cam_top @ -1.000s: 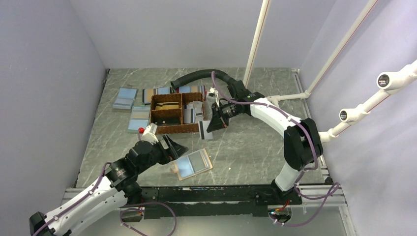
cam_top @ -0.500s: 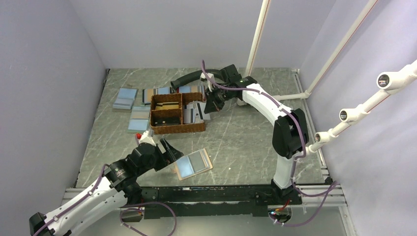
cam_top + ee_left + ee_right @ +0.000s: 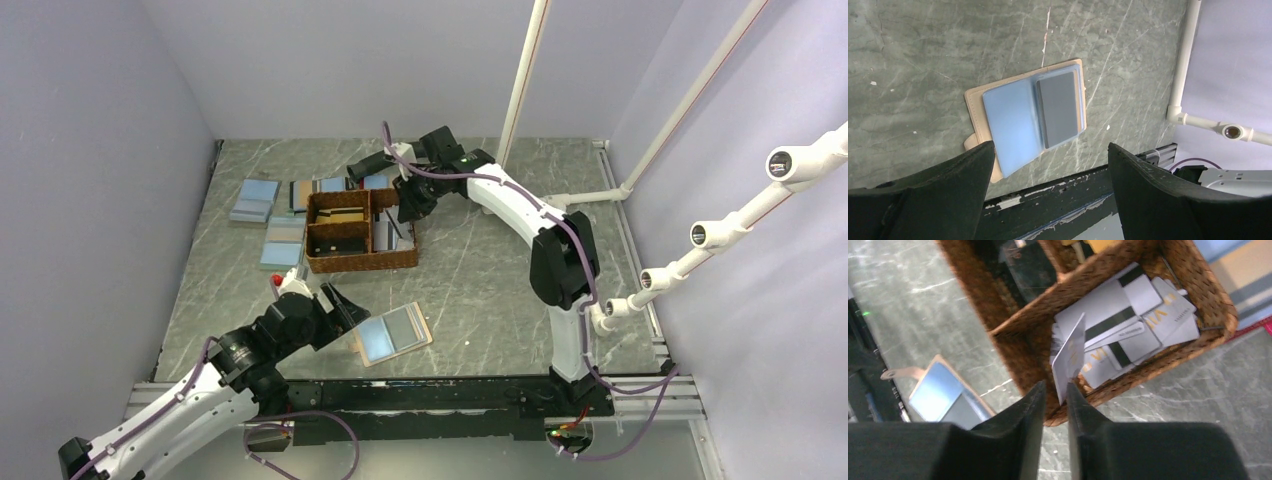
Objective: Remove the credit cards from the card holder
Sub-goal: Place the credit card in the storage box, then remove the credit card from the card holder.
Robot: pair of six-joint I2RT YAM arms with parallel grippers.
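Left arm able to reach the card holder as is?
Probably yes. The holder lies open on the table just ahead of the left end effector, fingers spread wide; nothing sits between them.

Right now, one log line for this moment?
left gripper open above card holder | right gripper slightly parted, card over basket
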